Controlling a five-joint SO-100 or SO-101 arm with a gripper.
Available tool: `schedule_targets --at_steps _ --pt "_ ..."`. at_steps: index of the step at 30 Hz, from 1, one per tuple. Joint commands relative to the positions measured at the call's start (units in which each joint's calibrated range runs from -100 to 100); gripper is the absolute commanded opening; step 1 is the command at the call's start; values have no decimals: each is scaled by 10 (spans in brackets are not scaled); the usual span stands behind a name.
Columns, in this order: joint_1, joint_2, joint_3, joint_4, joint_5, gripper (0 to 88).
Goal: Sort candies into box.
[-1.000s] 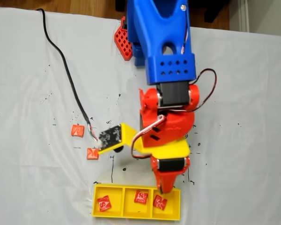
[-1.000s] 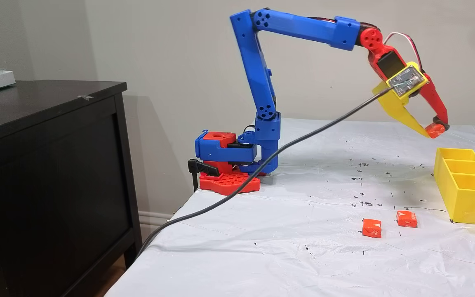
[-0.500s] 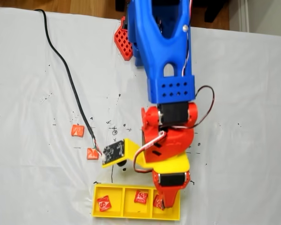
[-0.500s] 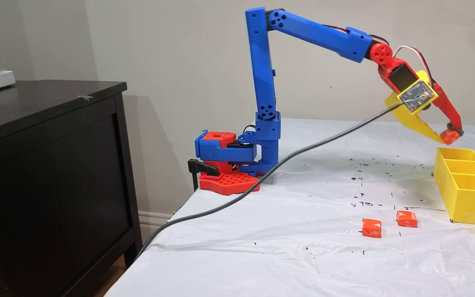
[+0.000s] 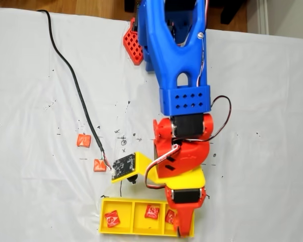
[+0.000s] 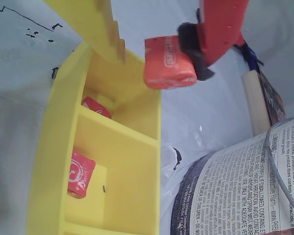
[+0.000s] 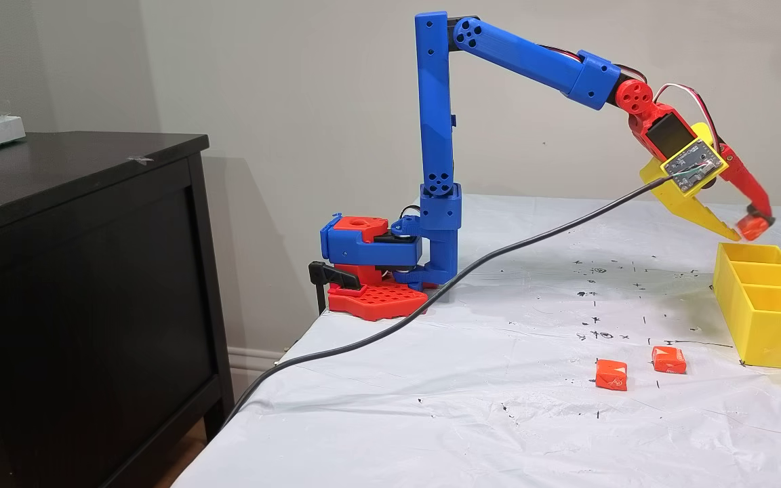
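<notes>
The box (image 5: 141,229) is a long yellow tray near the bottom edge of a fixed view; it also stands at the right (image 7: 770,325) and fills the wrist view's left (image 6: 147,142). My gripper (image 5: 183,229) is opening around an orange candy (image 6: 167,62), still between the yellow and red fingers and hanging just above the box's end compartment (image 7: 750,226). Red candies lie in the compartments (image 5: 112,219) (image 5: 151,212), the one in the end compartment (image 5: 169,217) partly under the gripper. Two orange candies (image 5: 83,140) (image 5: 99,165) lie loose on the white sheet.
A black cable (image 5: 76,91) runs across the sheet to the circuit board on its small yellow plate (image 5: 123,166) on the wrist. The arm's base (image 7: 370,271) sits at the table's far edge, beside a dark cabinet (image 7: 78,271). A round can with a printed label stands beyond the box.
The arm has stretched outward and dipped, carrying the held candy a little farther out above the box's end compartment. The loose candies have not moved.
</notes>
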Motion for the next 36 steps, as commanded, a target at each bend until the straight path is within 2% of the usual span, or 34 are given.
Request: schedule_targets --at_steps 1,7,12,16,23,28,31,36 --pt "-5 -14 -48 -9 -2 292" --pt "-5 -23 -44 -4 -2 244" --pt "-1 -38 -42 11 0 102" --pt "9 -57 -62 76 0 2" --pt "37 -79 -97 188 21 2" --pt "86 -47 -194 342 83 2" --pt "123 -21 -240 399 106 3" --pt "187 -26 -250 422 138 2"
